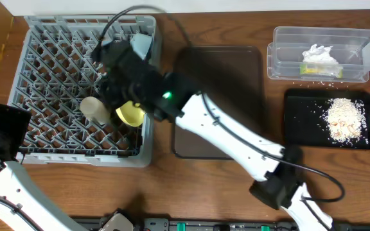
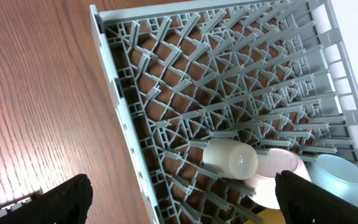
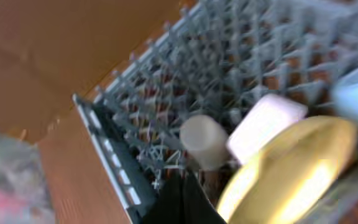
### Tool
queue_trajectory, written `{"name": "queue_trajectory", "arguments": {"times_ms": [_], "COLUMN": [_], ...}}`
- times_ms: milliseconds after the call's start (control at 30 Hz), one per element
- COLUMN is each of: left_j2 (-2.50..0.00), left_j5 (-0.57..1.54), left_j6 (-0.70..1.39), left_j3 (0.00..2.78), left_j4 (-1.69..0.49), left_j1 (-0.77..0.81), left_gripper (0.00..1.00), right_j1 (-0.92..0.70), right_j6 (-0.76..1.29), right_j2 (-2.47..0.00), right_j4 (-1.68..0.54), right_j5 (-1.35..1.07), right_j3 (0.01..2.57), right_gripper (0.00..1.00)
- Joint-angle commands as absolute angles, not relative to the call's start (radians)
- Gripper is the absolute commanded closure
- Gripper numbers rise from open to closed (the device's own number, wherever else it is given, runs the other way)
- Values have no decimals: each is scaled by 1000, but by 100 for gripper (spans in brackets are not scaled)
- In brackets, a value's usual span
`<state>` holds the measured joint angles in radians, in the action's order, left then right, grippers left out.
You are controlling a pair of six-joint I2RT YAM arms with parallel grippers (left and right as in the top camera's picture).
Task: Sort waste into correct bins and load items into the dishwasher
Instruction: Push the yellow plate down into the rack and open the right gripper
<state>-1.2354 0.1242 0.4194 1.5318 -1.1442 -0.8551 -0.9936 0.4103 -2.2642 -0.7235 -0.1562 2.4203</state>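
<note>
The right hand, fingers pressed together, hangs low over the grey dish rack. The yellow-green plate sits in the rack just beside it, and the pale cup lies just ahead. The left hand, spread wide, hovers at the rack's edge above the tabletop, with the cup and the small white bowl well away from it, across the rack.

I can read no words, numbers, brand marks or signs in any of my three views. The snack wrapper in the clear plastic tub is too small for me to make out any print. My right wrist view is blurred throughout.
</note>
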Motion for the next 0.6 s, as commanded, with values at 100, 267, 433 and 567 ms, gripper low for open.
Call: {"name": "queue_trajectory", "arguments": {"times_ms": [100,267,433,567], "left_j2": [-1237,-1237,-1237,-1237], "left_j5": [118,118,118,118], "left_j6": [421,421,421,421], "left_j3": [1536,1536,1536,1536], "left_j4": [-1144,-1144,-1144,-1144], "left_j1": [-859,-859,-859,-859], "left_gripper": [5,5,6,5], "right_j1": [-985,-980,-980,-978], "right_j6": [357,331,310,309], "right_j2": [-2411,-2430,-2392,-2304], "right_j4": [-673,-680,-702,-739], "right_j5": [-237,-197,-173,-141], "right_j3": [2415,2414,2416,2416], "right_gripper": [99,99,99,99]}}
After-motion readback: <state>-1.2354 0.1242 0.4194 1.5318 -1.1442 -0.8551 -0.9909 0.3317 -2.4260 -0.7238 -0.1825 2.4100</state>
